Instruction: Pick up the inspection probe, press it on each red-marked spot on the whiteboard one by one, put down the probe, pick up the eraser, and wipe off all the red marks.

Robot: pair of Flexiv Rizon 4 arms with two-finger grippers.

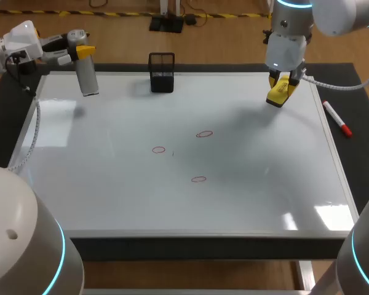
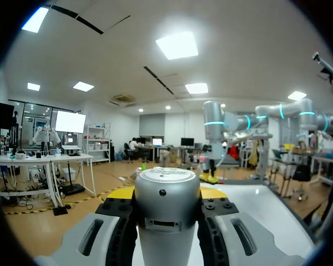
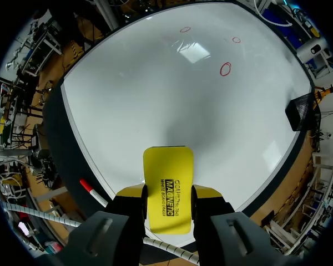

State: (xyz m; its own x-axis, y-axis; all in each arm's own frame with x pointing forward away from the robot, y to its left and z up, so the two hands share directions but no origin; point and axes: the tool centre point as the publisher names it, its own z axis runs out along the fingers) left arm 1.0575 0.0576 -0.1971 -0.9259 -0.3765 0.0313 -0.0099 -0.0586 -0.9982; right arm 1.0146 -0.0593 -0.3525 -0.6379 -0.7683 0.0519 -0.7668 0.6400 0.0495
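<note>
The inspection probe [image 1: 86, 75], a silver cylinder, is being held upright in the left pincer [image 1: 81, 51]. The pincer's two fingers are being pressed against the probe's upper part from both sides, spread only as wide as the cylinder itself. In the left wrist view its rounded cap is standing out just above the fingers. Below this pincer the probe's lower end is hanging at the far left corner of the whiteboard [image 1: 111, 184]; it is not touching the surface. The eraser [image 3: 168, 185], a flat yellow block, is being gripped by the right pincer [image 3: 166, 200], with the fingers closed on its two long edges and most of its length jutting out ahead of them. It is being held over the board's far right part, and a soft shadow is being cast on the surface ahead of it. Well ahead of this pincer the nearest red mark [image 3: 226, 68], a small drawn ring, is being shown on the white surface, with a second red mark [image 3: 236, 40] and a third red mark [image 3: 185, 30] farther off. Bright patches of light are being reflected in the glossy board. A black mesh holder [image 1: 162, 72] is standing at the board's far edge, between the two pincers and nearer the left one. A marker pen [image 1: 337, 118] is lying on the dark mat [image 1: 357, 92] just beside the board's edge, near the right pincer.
</note>
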